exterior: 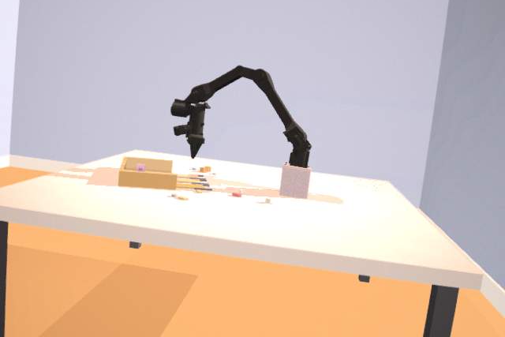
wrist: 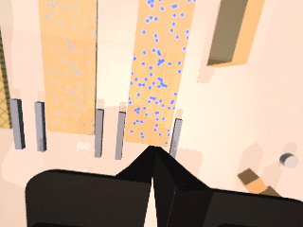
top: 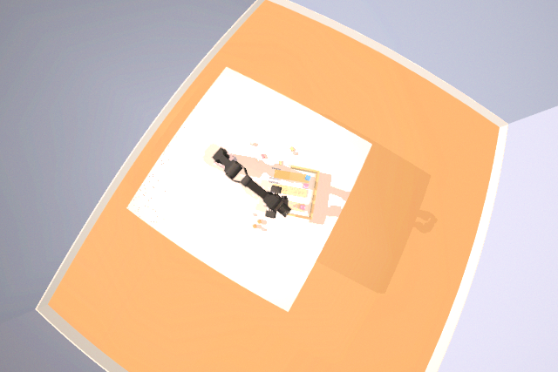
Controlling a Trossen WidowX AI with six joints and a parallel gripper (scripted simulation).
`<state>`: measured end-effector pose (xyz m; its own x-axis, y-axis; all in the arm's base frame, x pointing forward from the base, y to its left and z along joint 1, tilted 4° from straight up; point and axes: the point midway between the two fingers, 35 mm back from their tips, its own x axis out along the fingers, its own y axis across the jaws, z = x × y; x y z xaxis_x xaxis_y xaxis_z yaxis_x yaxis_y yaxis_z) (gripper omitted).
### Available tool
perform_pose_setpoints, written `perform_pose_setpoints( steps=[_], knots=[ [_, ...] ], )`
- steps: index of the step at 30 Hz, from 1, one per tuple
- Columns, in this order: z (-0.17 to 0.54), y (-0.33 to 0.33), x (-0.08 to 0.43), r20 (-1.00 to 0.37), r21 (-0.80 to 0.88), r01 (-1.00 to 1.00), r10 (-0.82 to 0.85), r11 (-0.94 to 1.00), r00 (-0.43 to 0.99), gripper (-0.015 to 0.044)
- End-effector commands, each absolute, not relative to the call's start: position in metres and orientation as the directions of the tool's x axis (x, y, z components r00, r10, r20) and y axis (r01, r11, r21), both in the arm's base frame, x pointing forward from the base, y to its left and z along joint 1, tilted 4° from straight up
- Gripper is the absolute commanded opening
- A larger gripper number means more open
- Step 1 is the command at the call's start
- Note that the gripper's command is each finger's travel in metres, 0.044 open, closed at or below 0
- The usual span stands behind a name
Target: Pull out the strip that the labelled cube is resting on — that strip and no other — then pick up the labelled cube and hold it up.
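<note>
Gripper: I have the black parallel-jaw gripper (top: 273, 201) (exterior: 193, 157) (wrist: 153, 151) pointing down with its fingertips together, nothing held, above the table.
Labelled cube: the small pink cube with a dark mark (top: 302, 206) (exterior: 140, 167) sits inside the light wooden three-sided wall (top: 315, 194) (exterior: 147, 180) (wrist: 251, 33); I match the two views by judgement.
Blue-dotted wooden strip: this flat strip (wrist: 153, 85) has its near end by my fingertips in the wrist view, so I judge it my target.
Grey bars: if I come down off line, a finger could catch the slim grey bar (wrist: 175, 139) on the right or its fellow (wrist: 120, 137) on the left.
Closed fingers: lowering like this would press on the strip or table; I would need to open first to grip.
Neighbour: aiming too far across could drag the grey-speckled wooden strip (wrist: 68, 71), the wrong one.
Pull: a jerky or skewed draw could tip or carry the cube along.
Second pink cube: another one (top: 306, 186) could be mistaken for mine; I can't read any label from above.
Hidden: the wrist view cuts off the strips' far ends and every cube; glare washes out the top view.
</note>
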<state>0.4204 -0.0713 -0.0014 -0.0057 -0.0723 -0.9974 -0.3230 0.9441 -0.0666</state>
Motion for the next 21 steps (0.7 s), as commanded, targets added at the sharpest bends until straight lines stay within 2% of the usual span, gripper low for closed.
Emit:
perform_pose_setpoints(
  steps=[1,21],
  knots=[
    [-0.01,-0.072,0.421,-0.998,-0.06,-0.329,-0.068,0.942,-0.012,0.0],
    [-0.043,-0.073,0.421,-0.998,-0.06,-0.329,-0.068,0.942,-0.013,0.0]
  ],
)
